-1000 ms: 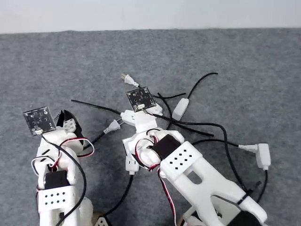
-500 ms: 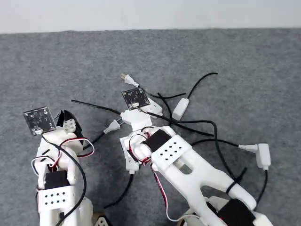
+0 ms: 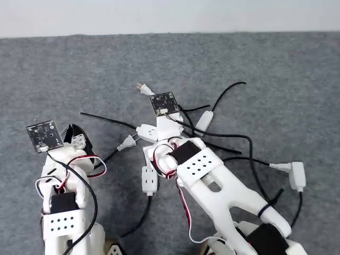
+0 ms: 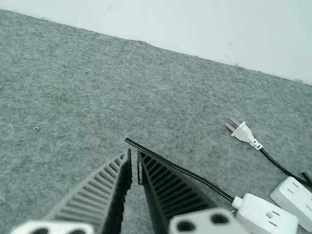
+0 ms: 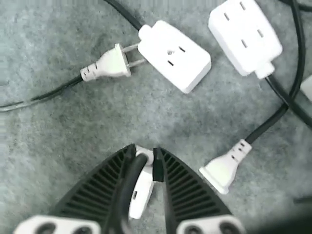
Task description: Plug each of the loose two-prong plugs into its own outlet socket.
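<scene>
The right arm (image 3: 212, 180) has swung slightly away from the socket (image 5: 175, 56). Right gripper (image 5: 144, 150) clamps a white plug (image 5: 140, 192) near that socket; left gripper (image 4: 134, 155), farther from it, has jaws almost touching.

Bright, even, diffuse overhead light, plain white wall (image 3: 170, 16) evenly lit, faint soft shadows under thin black cords (image 5: 280, 112) and a white plastic outlet block (image 5: 175, 56) on grey felt-like table covering (image 3: 276, 64)

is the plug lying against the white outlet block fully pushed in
No, the plug has both prongs bare outside the outlet block.
</scene>
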